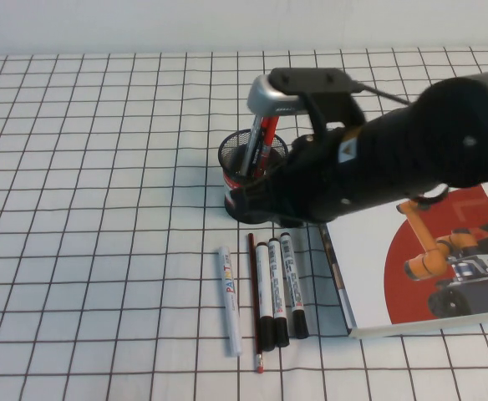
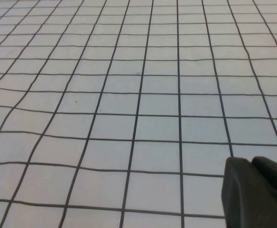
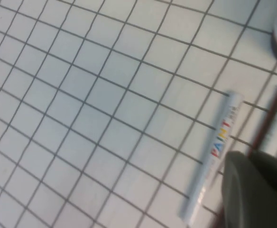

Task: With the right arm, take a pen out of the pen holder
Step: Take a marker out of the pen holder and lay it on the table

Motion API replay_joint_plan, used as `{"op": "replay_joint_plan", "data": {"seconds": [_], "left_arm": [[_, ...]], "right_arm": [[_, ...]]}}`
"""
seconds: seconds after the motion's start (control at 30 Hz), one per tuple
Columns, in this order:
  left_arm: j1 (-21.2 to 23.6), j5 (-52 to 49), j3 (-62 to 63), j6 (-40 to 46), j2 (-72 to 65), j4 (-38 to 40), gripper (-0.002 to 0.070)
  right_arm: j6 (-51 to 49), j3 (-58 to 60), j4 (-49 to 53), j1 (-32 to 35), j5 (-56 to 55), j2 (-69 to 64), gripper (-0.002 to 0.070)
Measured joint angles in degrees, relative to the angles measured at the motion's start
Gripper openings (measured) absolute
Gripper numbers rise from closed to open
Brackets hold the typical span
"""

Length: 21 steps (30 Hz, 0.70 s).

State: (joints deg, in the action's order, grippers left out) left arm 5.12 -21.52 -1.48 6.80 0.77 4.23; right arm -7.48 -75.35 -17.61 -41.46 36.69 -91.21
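Note:
A black mesh pen holder (image 1: 237,159) stands mid-table with red and black pens (image 1: 261,138) upright in it. My right arm (image 1: 378,159) reaches in from the right and hangs low just in front of the holder, hiding its right side. In the right wrist view my right gripper (image 3: 250,159) is shut with nothing between its fingers. It hovers over a white paint marker (image 3: 214,152) and a thin dark-red pencil (image 3: 266,118) lying on the cloth. My left gripper (image 2: 252,164) is shut over bare checked cloth and does not show in the high view.
In front of the holder lie the white paint marker (image 1: 230,301), the pencil (image 1: 254,301) and three black markers (image 1: 279,288) side by side. A book (image 1: 428,267) with a robot picture lies at the right. White checked cloth (image 1: 85,209) stretches to the left.

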Motion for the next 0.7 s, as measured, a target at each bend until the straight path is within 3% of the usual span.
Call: {"op": "replay_joint_plan", "data": {"seconds": [0.3,0.5,0.7], "left_arm": [[0.0,0.0,0.0,0.0,0.0,0.0,-0.0003],[0.0,0.0,0.0,0.0,0.0,0.0,-0.0003],[0.0,0.0,0.0,0.0,0.0,0.0,-0.0003]], "right_arm": [[0.0,12.1,5.5,0.0,6.9,19.5,-0.0014],[-1.7,14.4,7.1,1.4,18.5,25.1,-0.0015],[-2.3,17.1,12.1,2.0,21.4,27.3,-0.0015]]}}
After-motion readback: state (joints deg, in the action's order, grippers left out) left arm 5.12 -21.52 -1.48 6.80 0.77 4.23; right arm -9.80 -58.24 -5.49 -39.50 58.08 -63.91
